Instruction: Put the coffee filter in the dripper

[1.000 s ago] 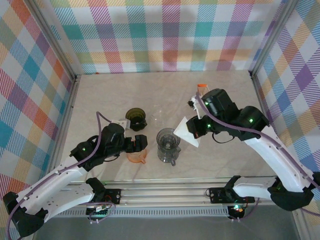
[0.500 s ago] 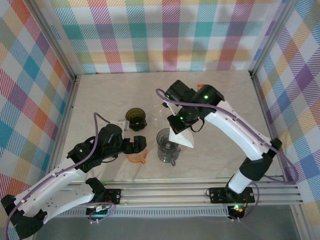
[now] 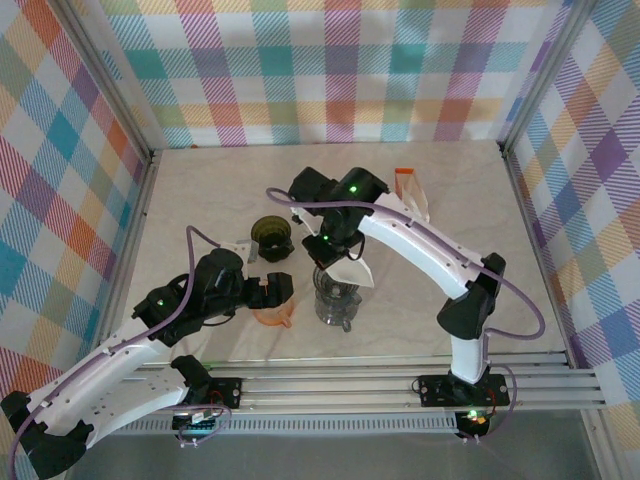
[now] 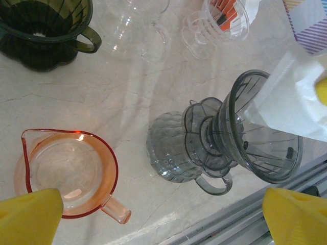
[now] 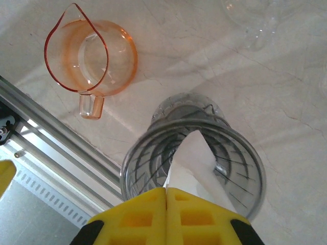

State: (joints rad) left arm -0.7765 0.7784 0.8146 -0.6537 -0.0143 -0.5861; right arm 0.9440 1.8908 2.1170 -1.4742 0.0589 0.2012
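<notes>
Right gripper: pressed together, pinching coffee filter | filter: tip sat inside grey dripper, entering at back right rim | left gripper: spread wide over orange pitcher, at dripper's 9 o'clock.

The coffee filter is hanging tip-down in the mouth of the dripper, which is sitting near the middle of the table. The pitcher is standing just left of it, and the other dripper is sitting behind that pitcher, farther back.
</notes>
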